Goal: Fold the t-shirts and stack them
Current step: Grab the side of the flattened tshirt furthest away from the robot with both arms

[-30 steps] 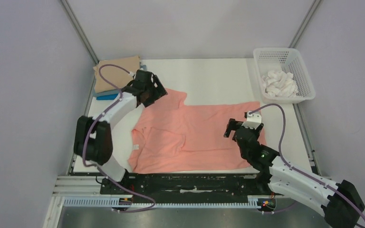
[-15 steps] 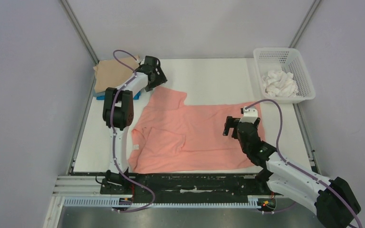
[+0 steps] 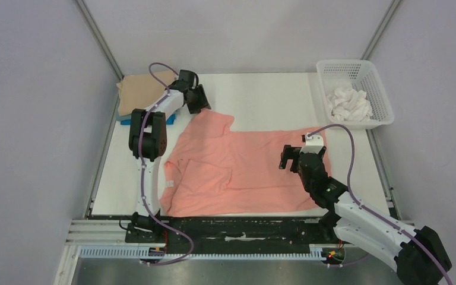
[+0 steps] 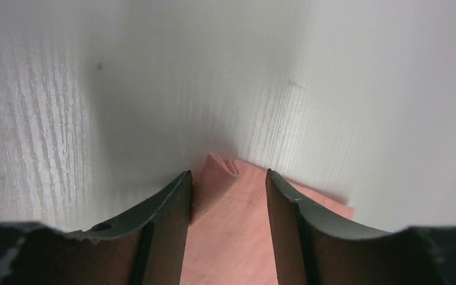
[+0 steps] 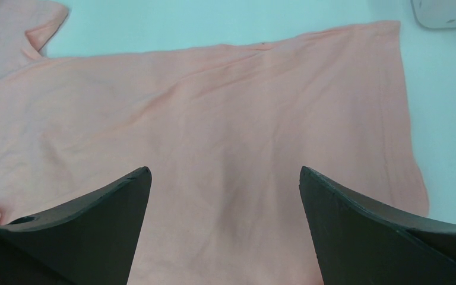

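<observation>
Far left corner first: a folded tan t-shirt (image 3: 145,92) sits at the back of the table (image 3: 261,95), with a bright blue t-shirt (image 3: 132,120) peeking out underneath its near edge. Just beside that pile, the left arm reaches all the way to the far side, and the left gripper (image 3: 200,105) is down at the sleeve corner (image 4: 222,166) of the salmon-pink t-shirt (image 3: 243,169). From the left wrist camera, the two dark fingers (image 4: 166,208) stand a narrow gap apart, one on each side of that puckered bit of pink cloth. The fabric runs up between them but isn't clamped, so nothing is held there; I can't tell whether the tips press on the table.

Moving to the middle, the pink shirt lies flat across the table with its near side folded over, collar towards the left, hem to the right, a few soft wrinkles across the body. It's partly folded and well apart from nothing much: its far sleeve comes near the folded pile.

On to the right: the right gripper (image 3: 291,159) hangs over the hem end of the shirt. The right wrist view shows its jaws spread wide, bare pink fabric between them, nothing in its grasp.

Far right corner: a white mesh basket (image 3: 368,77) with a bundle of white cloth (image 3: 347,104) inside, standing clear of the pink shirt.
</observation>
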You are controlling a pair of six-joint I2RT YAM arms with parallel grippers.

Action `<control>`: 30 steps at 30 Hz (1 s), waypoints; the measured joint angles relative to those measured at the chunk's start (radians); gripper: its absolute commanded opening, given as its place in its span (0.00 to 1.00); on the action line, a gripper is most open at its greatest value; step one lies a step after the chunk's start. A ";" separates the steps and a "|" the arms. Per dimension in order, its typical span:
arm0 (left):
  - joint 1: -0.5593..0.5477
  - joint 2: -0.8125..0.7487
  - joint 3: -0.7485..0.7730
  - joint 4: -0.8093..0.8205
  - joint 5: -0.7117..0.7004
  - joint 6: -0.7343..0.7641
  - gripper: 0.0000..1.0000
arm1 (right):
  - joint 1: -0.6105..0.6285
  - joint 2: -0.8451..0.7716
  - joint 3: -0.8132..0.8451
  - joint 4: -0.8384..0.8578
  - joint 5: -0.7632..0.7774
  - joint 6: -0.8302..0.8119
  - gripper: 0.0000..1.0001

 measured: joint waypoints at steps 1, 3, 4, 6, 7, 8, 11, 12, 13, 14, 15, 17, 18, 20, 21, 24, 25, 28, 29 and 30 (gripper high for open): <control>-0.002 0.000 -0.001 -0.009 -0.001 0.006 0.46 | 0.000 0.000 0.000 0.000 0.000 -0.002 0.98; -0.005 0.000 0.000 -0.025 -0.010 0.017 0.35 | 0.000 -0.002 0.000 0.000 0.000 -0.004 0.98; -0.005 0.000 0.000 -0.033 -0.017 0.021 0.30 | 0.000 -0.002 0.000 0.000 0.000 -0.005 0.98; -0.012 0.000 0.000 -0.050 -0.031 0.031 0.13 | 0.000 -0.004 0.000 0.000 0.001 -0.008 0.98; -0.014 0.000 0.000 -0.058 -0.040 0.033 0.05 | 0.000 -0.004 0.000 0.000 0.002 -0.009 0.98; -0.018 0.000 0.000 -0.066 -0.048 0.035 0.02 | 0.000 -0.004 0.000 0.000 0.002 -0.010 0.98; -0.024 0.000 0.003 -0.075 -0.061 0.038 0.02 | -0.001 -0.002 0.000 -0.001 0.010 -0.010 0.98; -0.024 0.000 0.005 -0.079 -0.066 0.042 0.02 | -0.002 0.001 0.000 -0.003 0.015 -0.010 0.98; -0.025 0.001 0.008 -0.084 -0.070 0.045 0.02 | -0.003 0.008 0.002 -0.010 0.025 -0.006 0.98; -0.026 0.001 0.008 -0.085 -0.073 0.050 0.02 | -0.008 0.022 0.010 -0.026 0.036 -0.002 0.98; -0.026 0.001 0.008 -0.085 -0.074 0.053 0.02 | -0.015 0.039 0.019 -0.039 0.045 0.001 0.98; -0.026 0.000 0.008 -0.085 -0.074 0.060 0.02 | -0.040 0.095 0.059 -0.073 0.053 -0.001 0.98; -0.026 0.000 0.006 -0.083 -0.074 0.063 0.02 | -0.059 0.131 0.085 -0.086 0.053 -0.004 0.98; -0.027 -0.011 -0.010 -0.073 -0.079 0.067 0.02 | -0.105 0.215 0.153 -0.117 0.051 -0.010 0.98; -0.027 -0.022 -0.031 -0.061 -0.087 0.070 0.02 | -0.132 0.262 0.197 -0.139 0.046 -0.010 0.98; -0.027 -0.062 -0.089 -0.058 -0.142 0.077 0.02 | -0.216 0.429 0.358 -0.204 0.040 -0.009 0.98; -0.026 -0.070 -0.101 -0.057 -0.156 0.079 0.02 | -0.242 0.483 0.412 -0.231 0.039 -0.009 0.98; -0.013 -0.088 -0.125 -0.058 -0.181 0.082 0.02 | -0.309 0.634 0.560 -0.276 0.018 -0.008 0.98; -0.006 -0.091 -0.129 -0.058 -0.184 0.082 0.02 | -0.326 0.675 0.595 -0.285 0.013 -0.008 0.98; 0.003 -0.094 -0.135 -0.058 -0.185 0.083 0.02 | -0.348 0.726 0.640 -0.298 0.005 -0.007 0.98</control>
